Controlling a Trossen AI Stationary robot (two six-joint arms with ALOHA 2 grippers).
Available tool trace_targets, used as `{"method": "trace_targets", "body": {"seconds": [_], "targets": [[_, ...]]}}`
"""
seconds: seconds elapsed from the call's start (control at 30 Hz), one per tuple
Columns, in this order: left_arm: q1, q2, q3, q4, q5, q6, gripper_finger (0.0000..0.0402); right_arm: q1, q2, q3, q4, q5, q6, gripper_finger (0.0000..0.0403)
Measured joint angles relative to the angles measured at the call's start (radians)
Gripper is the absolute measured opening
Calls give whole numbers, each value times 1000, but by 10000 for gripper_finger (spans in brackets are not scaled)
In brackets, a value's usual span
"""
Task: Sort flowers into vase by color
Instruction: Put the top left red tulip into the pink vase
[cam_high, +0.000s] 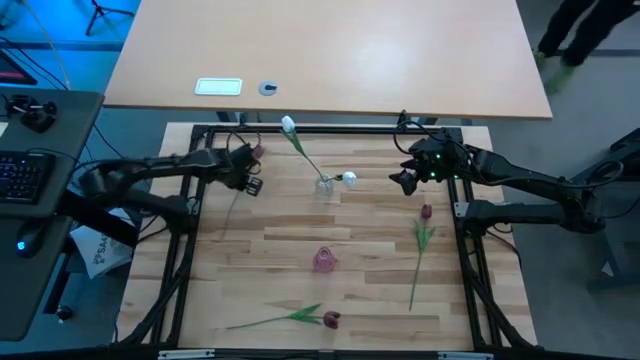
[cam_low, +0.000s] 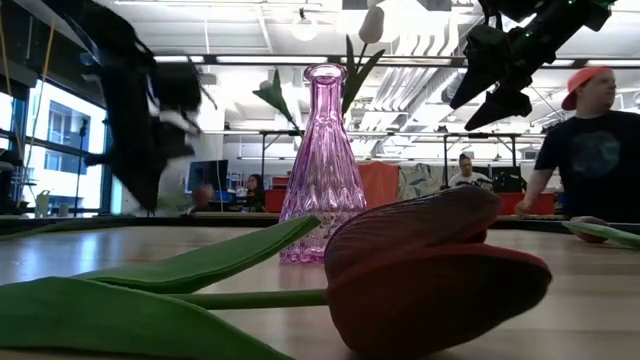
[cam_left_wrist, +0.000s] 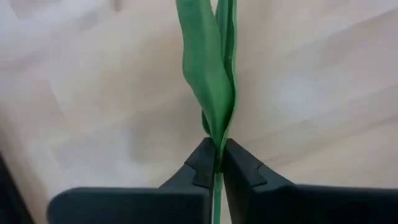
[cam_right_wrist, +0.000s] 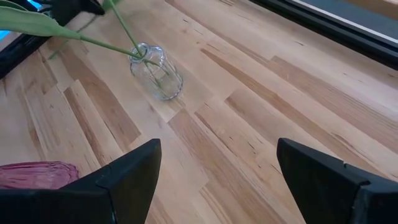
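Note:
My left gripper (cam_high: 248, 178) is at the table's far left, shut on a dark red tulip (cam_high: 258, 152) whose thin stem (cam_high: 231, 215) trails toward the near edge. A clear glass vase (cam_high: 325, 185) holds two white tulips (cam_high: 288, 124) (cam_high: 349, 179) by their stems. A pink glass vase (cam_high: 325, 260) stands upright mid-table. One dark red tulip (cam_high: 427, 212) lies flat at the right. Another (cam_high: 330, 320) lies near the front edge. My right gripper (cam_high: 405, 180) is open and empty, above the table right of the clear vase. My left gripper pinches the tulip's green stem (cam_left_wrist: 217, 180) between its two fingertips (cam_left_wrist: 202, 165), just where a long leaf (cam_left_wrist: 208, 74) folds around it. The leaf runs on past the fingers. The stem lies across the fingers. I cannot tell whether its end touches the table.
The work surface is a wooden board inside a black frame (cam_high: 330, 130). A larger desk (cam_high: 330, 50) lies beyond the far edge. People (cam_low: 595, 140) stand in the room behind. The clear vase (cam_right_wrist: 155, 71) and pink vase (cam_right_wrist: 34, 174) show ahead of my right gripper (cam_right_wrist: 217, 180).

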Motion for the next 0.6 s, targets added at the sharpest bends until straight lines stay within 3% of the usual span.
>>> {"method": "trace_targets", "body": {"seconds": [0.23,0.4,0.6], "targets": [[-184,-303,0,73,-137,-86,2,0,0,0,0,0,0,316],[-469,-408,1,234,-241,-195,1,0,0,0,0,0,0,316],[-840,-417,1,344,-383,-359,1,0,0,0,-1,0,0,316]]}}
